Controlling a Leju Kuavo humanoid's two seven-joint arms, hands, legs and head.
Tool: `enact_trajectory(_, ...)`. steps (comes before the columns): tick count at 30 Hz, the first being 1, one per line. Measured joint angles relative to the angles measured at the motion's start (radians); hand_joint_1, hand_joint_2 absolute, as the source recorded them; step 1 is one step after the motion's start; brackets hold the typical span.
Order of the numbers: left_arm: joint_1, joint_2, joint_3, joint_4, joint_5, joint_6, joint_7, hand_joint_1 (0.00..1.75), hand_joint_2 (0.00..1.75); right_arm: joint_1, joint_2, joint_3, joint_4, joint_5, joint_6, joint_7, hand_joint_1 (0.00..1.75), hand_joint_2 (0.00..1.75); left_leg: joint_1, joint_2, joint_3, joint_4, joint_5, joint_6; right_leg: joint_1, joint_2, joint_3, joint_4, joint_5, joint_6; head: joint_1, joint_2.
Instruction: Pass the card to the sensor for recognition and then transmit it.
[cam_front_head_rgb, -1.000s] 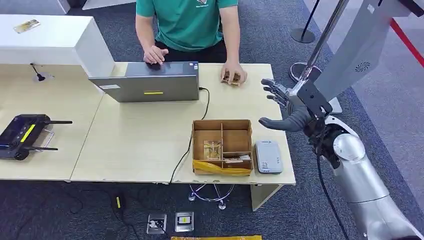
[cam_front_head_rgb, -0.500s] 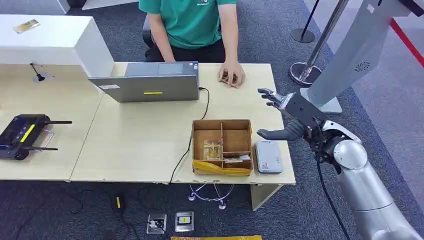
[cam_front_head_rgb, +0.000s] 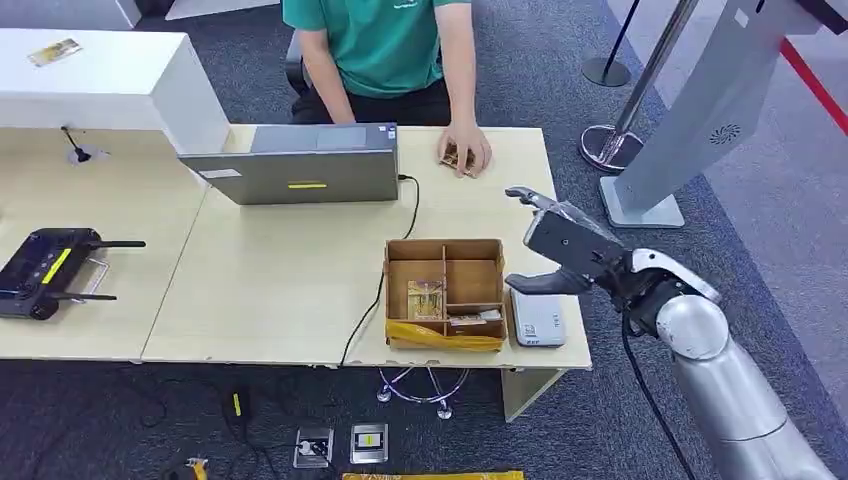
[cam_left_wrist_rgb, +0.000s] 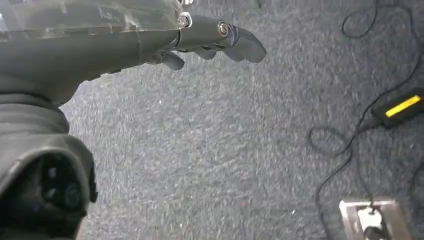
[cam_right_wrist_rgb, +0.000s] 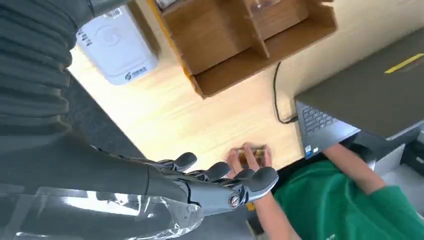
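A person's hand (cam_front_head_rgb: 466, 150) rests on a small stack of cards (cam_front_head_rgb: 457, 159) at the table's far edge, right of the laptop; the cards (cam_right_wrist_rgb: 251, 152) show under the fingers in the right wrist view. The grey sensor (cam_front_head_rgb: 537, 318) lies flat at the front right of the table, beside the cardboard box (cam_front_head_rgb: 444, 292), and shows as a white device (cam_right_wrist_rgb: 115, 46) in the right wrist view. My right hand (cam_front_head_rgb: 555, 240) hovers open and empty above the table's right edge, just over and behind the sensor. My left hand (cam_left_wrist_rgb: 150, 42) hangs over the carpet, fingers extended and empty.
A grey laptop (cam_front_head_rgb: 300, 170) stands at the back centre with a black cable (cam_front_head_rgb: 398, 240) running past the box. A black controller (cam_front_head_rgb: 45, 268) lies far left. A white cabinet (cam_front_head_rgb: 110, 80) is at back left. A stanchion base (cam_front_head_rgb: 606, 145) and grey stand (cam_front_head_rgb: 640, 205) are on the right.
My right hand has dropped and moved toward me, from beside the table's far right corner to just over the sensor. The person's other hand left the laptop.
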Motion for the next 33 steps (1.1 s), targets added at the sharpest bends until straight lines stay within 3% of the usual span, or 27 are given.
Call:
enact_trajectory(4, -0.059, 0.026, 0.011, -0.011, -0.064, -0.037, 0.066, 0.0, 0.0, 0.003, 0.002, 0.017, -0.03, 0.171, 0.0, -0.02, 0.0, 1.75, 0.0, -0.001, 0.0, 0.0, 0.0, 0.0, 0.0, 0.0, 0.0, 0.0, 0.0, 0.0, 0.001, 0.0)
enact_trajectory(11, -0.146, 0.055, 0.037, -0.034, -0.167, -0.098, 0.149, 0.0, 0.0, 0.007, 0.009, 0.042, -0.047, 0.354, 0.004, -0.074, 0.0, 1.75, 0.0, -0.001, 0.0, 0.0, 0.0, 0.0, 0.0, 0.0, 0.0, 0.001, 0.0, 0.0, 0.001, 0.0)
enact_trajectory(20, -0.203, 0.07, 0.061, -0.053, -0.252, -0.133, 0.192, 0.0, 0.0, 0.013, 0.016, 0.071, -0.068, 0.347, 0.082, -0.036, 0.0, 1.75, 0.0, 0.001, -0.001, 0.0, 0.0, 0.0, 0.0, 0.001, -0.001, 0.001, 0.0, 0.0, 0.001, 0.0)
enact_trajectory(33, -0.191, 0.069, 0.137, -0.058, -0.303, -0.102, 0.195, 0.0, 0.0, 0.016, 0.008, 0.088, -0.085, 0.337, 0.097, -0.027, 0.0, 1.75, 0.0, 0.001, -0.002, 0.0, 0.0, 0.0, 0.0, 0.002, -0.002, 0.0, 0.0, 0.0, 0.001, 0.0)
